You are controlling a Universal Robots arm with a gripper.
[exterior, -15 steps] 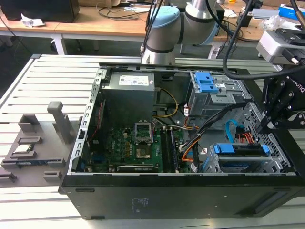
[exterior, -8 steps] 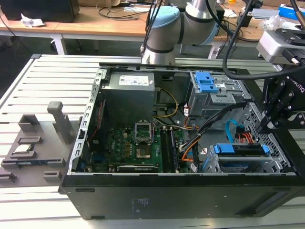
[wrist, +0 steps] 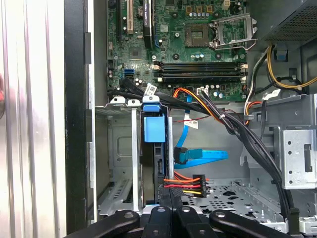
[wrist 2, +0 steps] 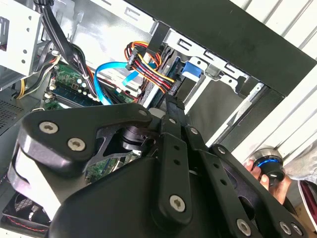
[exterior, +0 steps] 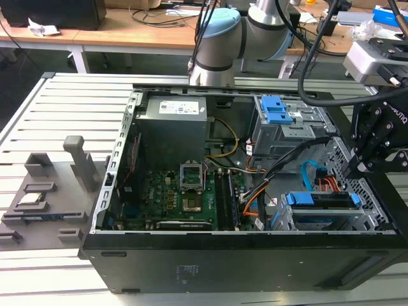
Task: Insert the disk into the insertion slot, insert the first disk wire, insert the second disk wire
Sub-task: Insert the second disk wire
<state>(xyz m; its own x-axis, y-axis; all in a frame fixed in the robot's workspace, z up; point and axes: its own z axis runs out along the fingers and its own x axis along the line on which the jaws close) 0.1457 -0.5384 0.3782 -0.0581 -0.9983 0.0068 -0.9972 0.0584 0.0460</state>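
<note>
Both wrist views, hand clenched at first disk wire, exterior view, disk inside insertion slot

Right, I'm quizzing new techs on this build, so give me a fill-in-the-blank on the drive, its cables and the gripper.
1. The silver-grey hard drive in its bright blue plastic carrier sits inside the low perforated silver metal ____.
2. The black gripper is nearest the plug of the orange, red, yellow and ____ wire bundle.
3. The thin flat looped cable is light ____.
Missing words: cage; black; blue.
</note>
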